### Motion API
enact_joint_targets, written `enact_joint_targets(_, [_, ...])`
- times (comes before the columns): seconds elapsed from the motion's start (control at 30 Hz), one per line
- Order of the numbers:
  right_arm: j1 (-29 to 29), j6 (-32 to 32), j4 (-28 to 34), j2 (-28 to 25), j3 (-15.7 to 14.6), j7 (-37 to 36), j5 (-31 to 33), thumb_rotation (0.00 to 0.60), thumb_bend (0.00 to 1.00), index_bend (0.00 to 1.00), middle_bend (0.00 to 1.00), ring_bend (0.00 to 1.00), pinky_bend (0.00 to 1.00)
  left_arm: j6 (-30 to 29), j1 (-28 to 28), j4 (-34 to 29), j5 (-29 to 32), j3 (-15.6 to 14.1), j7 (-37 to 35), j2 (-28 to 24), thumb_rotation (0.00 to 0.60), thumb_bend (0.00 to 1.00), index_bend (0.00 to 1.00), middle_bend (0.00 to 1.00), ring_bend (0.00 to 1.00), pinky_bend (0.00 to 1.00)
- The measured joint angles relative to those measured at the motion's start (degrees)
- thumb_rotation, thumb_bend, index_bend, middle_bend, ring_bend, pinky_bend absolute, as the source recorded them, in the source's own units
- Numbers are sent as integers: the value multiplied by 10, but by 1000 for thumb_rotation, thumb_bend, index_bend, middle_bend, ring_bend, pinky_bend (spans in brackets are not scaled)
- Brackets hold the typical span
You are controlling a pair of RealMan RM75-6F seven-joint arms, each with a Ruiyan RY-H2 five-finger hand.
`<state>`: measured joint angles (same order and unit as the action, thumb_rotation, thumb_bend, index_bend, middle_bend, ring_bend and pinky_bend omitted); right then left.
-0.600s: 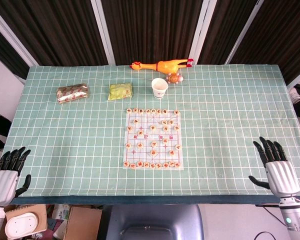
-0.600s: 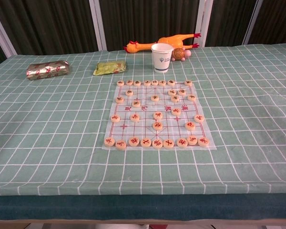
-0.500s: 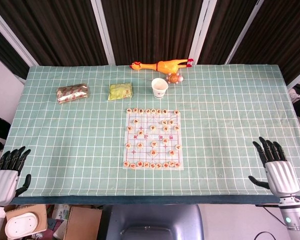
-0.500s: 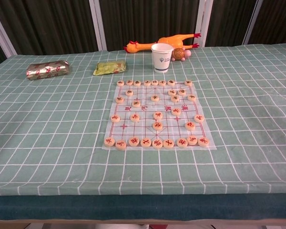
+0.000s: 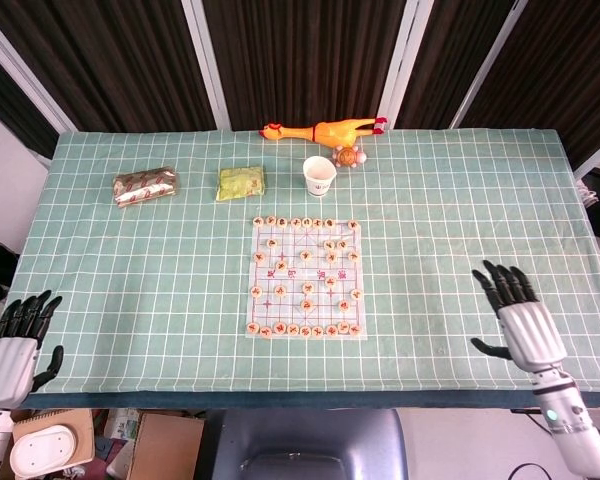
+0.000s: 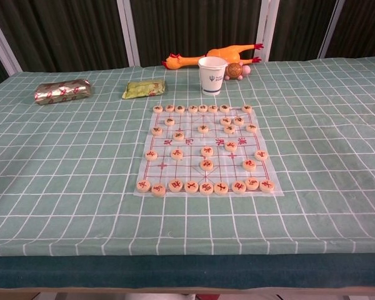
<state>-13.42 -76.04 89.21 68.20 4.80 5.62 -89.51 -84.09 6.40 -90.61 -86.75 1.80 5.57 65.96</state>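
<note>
My right hand (image 5: 518,322) hovers empty, fingers spread wide, right of the xiangqi board (image 5: 306,279) mid-desk; left hand (image 5: 13,345) likewise. I judge a low, slow approach spares neighbouring pieces.

Matt checked cloth (image 5: 130,260); glossy rubber chicken (image 5: 320,130); paper cup (image 5: 319,175); wooden pieces (image 6: 207,165).

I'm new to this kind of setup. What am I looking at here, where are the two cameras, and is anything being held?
Two robot arms with humanlike hands sit at a table under a green checked cloth. The head view looks down from above; the chest view looks across from the near edge. The left hand and right hand show only from above, fingers spread, holding nothing. In the middle lies a Chinese chess board with round pieces. Behind it: a paper cup, a rubber chicken, a green packet and a foil-wrapped packet.
</note>
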Motion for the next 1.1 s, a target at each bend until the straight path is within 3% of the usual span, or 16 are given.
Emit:
enact_joint_targets(0.17, [-73,97,5,37,17,38,6,600,223,387,0,0,0,-10,-4,-1,0,2,-6,-4,600,497,0,0,6,60])
enact_joint_targets(0.27, [-106,134,8,73,24,83,18,600,292,444,9,0,0,-15,-7,-3,-3,1,-17,-9,600,496,0,0,6,61])
enact_joint_targets(0.43, [-145,174,4,135,25,144,34,600,321,501,46,0,0,-28,-15,-6,-5,1,-32,-19,600,496,0,0,6,61])
enact_joint_targets(0.77, [-179,188,-47,231,18,205,54,600,438,573,103,0,0,-55,-27,-6,-20,-1,-47,-23,600,497,0,0,6,60])
enact_joint_targets(1.1, [-195,200,-94,265,19,220,92,600,443,574,103,0,0,-52,-30,-11,-16,-1,-49,-28,600,497,0,0,7,60])
